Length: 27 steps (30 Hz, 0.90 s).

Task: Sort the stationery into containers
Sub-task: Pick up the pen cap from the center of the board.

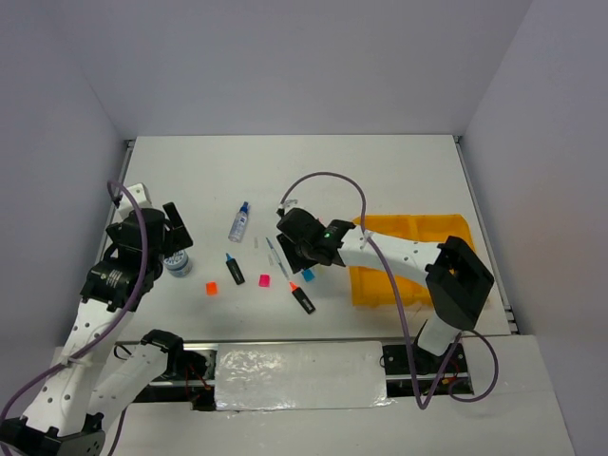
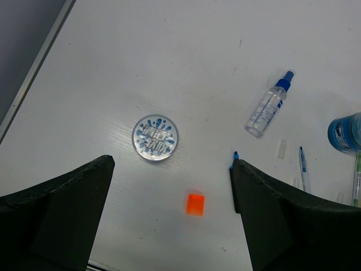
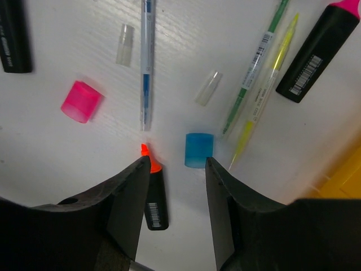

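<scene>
Right tool (image 3: pixel 176 169) closing over blue cube (image 3: pixel 199 150); left tool (image 2: pixel 172 169) released, hovering above round pot (image 2: pixel 155 137).

Right wrist view: a black highlighter (image 3: pixel 12 36) is cropped at the top-left corner, and a pink-capped highlighter (image 3: pixel 316 53) at the top-right corner.

Left wrist view:
- A blue-tipped highlighter (image 2: pixel 234 156) is partly hidden behind a finger of the left pincer (image 2: pixel 170 169).
- A blue pot (image 2: pixel 345 131) is cut by the right edge.

Top view: the tray (image 1: pixel 418 228) is partly masked by the right arm (image 1: pixel 399 261).
</scene>
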Each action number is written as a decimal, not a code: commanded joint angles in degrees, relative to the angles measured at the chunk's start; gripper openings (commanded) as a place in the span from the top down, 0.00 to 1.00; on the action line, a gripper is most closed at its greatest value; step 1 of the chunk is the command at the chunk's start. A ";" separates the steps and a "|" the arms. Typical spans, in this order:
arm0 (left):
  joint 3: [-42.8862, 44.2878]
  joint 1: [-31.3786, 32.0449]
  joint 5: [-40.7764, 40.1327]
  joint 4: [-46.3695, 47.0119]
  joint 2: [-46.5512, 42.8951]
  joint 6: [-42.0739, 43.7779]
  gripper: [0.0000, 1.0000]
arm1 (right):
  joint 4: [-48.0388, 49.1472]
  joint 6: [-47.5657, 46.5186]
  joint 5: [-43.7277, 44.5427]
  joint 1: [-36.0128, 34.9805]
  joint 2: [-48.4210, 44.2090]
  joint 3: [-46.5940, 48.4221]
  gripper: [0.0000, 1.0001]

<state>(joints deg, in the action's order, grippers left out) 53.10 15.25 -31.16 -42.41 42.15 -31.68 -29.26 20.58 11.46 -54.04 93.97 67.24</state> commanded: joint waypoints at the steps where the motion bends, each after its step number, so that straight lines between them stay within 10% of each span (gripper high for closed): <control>1: 0.07 0.05 0.57 1.45 -0.14 0.74 0.01 | 3.06 1.57 1.72 -0.19 1.65 -1.85 0.49; 27: -0.45 0.05 5.41 3.57 -0.67 3.38 0.01 | 5.09 1.66 1.72 -0.19 8.59 -3.70 0.53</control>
<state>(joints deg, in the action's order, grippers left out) 53.04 15.25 -26.65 -41.50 42.11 -29.89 -25.98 21.65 11.84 -54.02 102.15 63.33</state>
